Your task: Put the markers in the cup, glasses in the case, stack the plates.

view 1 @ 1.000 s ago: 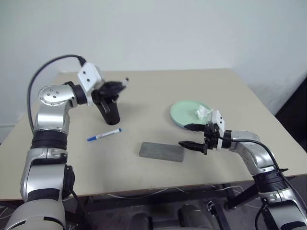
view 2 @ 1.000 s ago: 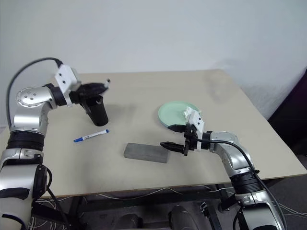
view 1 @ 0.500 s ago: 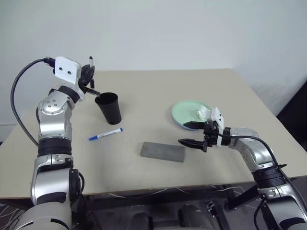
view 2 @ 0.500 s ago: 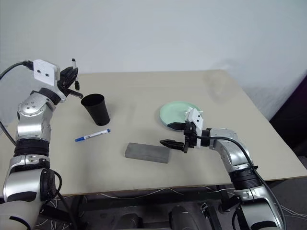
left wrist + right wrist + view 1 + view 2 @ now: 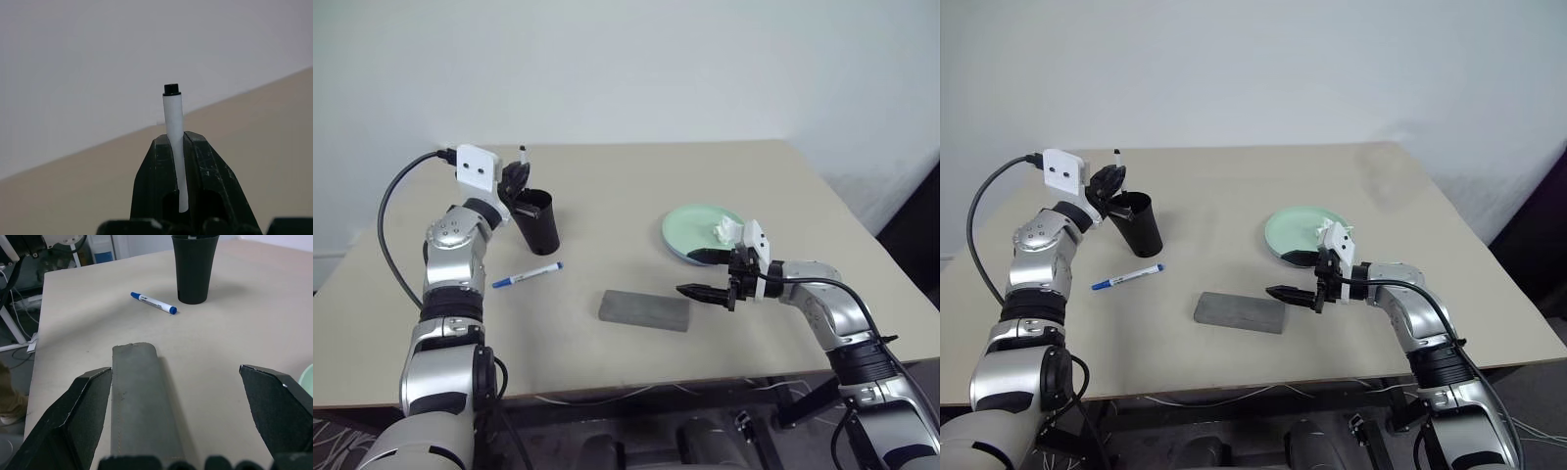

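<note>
L gripper [image 5: 178,161] pinching white marker [image 5: 173,122] upright at cup [image 5: 537,221] rim, 9 o'clock side. R gripper [image 5: 703,276] hanging wide open, case [image 5: 644,310] at its 9 o'clock.

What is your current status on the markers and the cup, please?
Left gripper shut on black-capped marker, beside cup rim. Right gripper open, idle by grey case. Blue-capped marker on table. Nothing blocking.

Beige table [image 5: 636,186] with black cup [image 5: 538,221], blue-capped marker [image 5: 527,275], grey case [image 5: 644,310], mint green plate [image 5: 690,227].
</note>
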Action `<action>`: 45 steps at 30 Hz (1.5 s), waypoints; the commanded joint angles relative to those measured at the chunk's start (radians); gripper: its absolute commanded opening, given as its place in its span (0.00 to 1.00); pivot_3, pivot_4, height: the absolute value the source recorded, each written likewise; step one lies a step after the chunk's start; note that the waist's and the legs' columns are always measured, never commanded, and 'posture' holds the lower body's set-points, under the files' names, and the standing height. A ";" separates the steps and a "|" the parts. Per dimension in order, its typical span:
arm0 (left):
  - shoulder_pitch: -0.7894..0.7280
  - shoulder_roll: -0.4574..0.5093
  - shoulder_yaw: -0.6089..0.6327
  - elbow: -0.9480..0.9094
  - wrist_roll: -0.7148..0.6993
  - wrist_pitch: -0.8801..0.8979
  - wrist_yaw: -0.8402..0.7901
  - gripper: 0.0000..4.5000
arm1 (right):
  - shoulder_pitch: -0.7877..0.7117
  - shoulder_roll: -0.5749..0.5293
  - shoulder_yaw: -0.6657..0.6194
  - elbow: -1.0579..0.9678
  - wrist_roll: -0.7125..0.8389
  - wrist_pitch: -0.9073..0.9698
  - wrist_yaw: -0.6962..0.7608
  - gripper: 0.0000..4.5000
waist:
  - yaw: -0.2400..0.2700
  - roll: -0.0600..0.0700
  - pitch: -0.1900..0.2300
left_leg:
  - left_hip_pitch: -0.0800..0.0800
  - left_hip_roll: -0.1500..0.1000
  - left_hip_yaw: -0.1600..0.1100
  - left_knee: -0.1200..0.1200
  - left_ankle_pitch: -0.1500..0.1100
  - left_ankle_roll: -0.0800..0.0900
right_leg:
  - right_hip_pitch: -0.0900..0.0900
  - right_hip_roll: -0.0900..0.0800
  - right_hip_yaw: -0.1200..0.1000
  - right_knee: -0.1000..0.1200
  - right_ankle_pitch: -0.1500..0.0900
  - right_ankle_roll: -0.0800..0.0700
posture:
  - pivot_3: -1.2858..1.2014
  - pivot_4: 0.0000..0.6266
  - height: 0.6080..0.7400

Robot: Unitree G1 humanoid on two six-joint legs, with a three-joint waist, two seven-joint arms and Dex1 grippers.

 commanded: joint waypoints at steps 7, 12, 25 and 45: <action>-0.058 -0.010 -0.004 0.089 -0.001 -0.078 -0.011 0.13 | -0.014 -0.003 -0.021 -0.032 0.003 -0.013 -0.012 1.00 | 0.000 0.000 0.000 | 0.000 0.000 0.000 0.000 0.000 0.000 | 0.000 0.000 0.000 0.000 0.000 0.000 | 0.52 0.00 1.00; -0.057 -0.014 -0.007 0.104 0.003 -0.094 -0.013 0.48 | -0.014 -0.004 -0.020 -0.031 0.003 -0.014 -0.014 1.00 | 0.000 0.000 0.000 | 0.000 0.000 0.000 0.000 0.000 0.000 | 0.000 0.000 0.000 0.000 0.000 0.000 | 0.52 0.00 1.00; -0.074 0.025 -0.009 -0.028 -0.064 -0.064 -0.198 0.72 | -0.015 -0.002 -0.016 -0.030 0.000 -0.017 -0.020 1.00 | 0.000 0.000 0.000 | -0.001 0.000 0.000 0.000 0.000 0.000 | 0.000 0.000 0.000 0.000 0.000 0.000 | 0.52 0.00 1.00; 0.024 0.391 -0.338 -0.092 0.085 0.167 -0.870 0.72 | -0.066 0.002 -0.045 -0.048 0.044 -0.002 0.004 1.00 | -0.026 0.000 0.001 | 0.001 0.001 0.000 -0.003 0.000 -0.001 | -0.001 0.001 0.000 -0.001 -0.001 0.000 | 0.52 0.00 1.00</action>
